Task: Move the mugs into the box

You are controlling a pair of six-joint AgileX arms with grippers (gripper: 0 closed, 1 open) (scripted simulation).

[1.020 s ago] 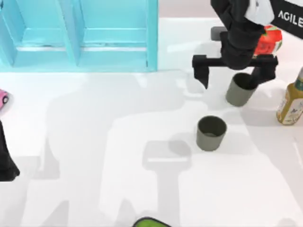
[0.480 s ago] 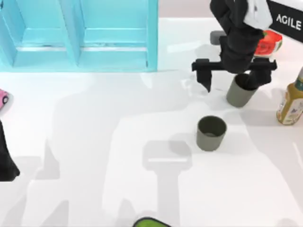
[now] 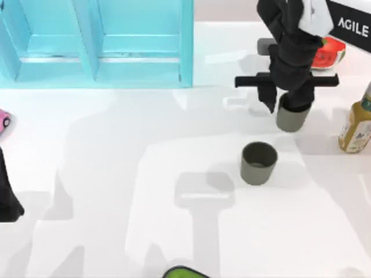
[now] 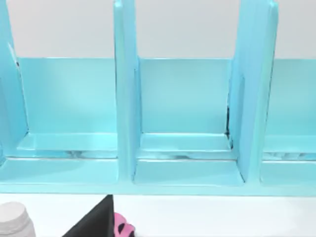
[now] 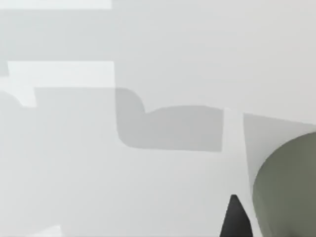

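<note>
Top view: the right gripper stands over the far mug in the upper right of the frame. Its left finger is outside the mug on the left; the other finger is lost against the rim, so the fingers straddle or close on the mug wall, and actual grip cannot be confirmed. The near mug stands upright and untouched, right of centre, well apart from the first. The blue box, divided into compartments, occupies the upper left. A bottle stands at the right edge, near the far mug, and a red patterned pot sits behind the arm. The left arm is parked at the left edge.

The right wrist view adds what the top view hides: the curved olive wall of the far mug at lower right, with one dark fingertip just beside it on the outside. The left wrist view shows the box compartments open-fronted, plus a white cap and a pink item at the lower edge.

Room: the white table between the mugs and the box is open; the bottle crowds the right side.

Change: over the last second the fingers have narrowed from a wide spread to the mug's width, and the gripper has come down onto the far mug. The near mug has kept its place; the far mug has shifted slightly to the left.
</note>
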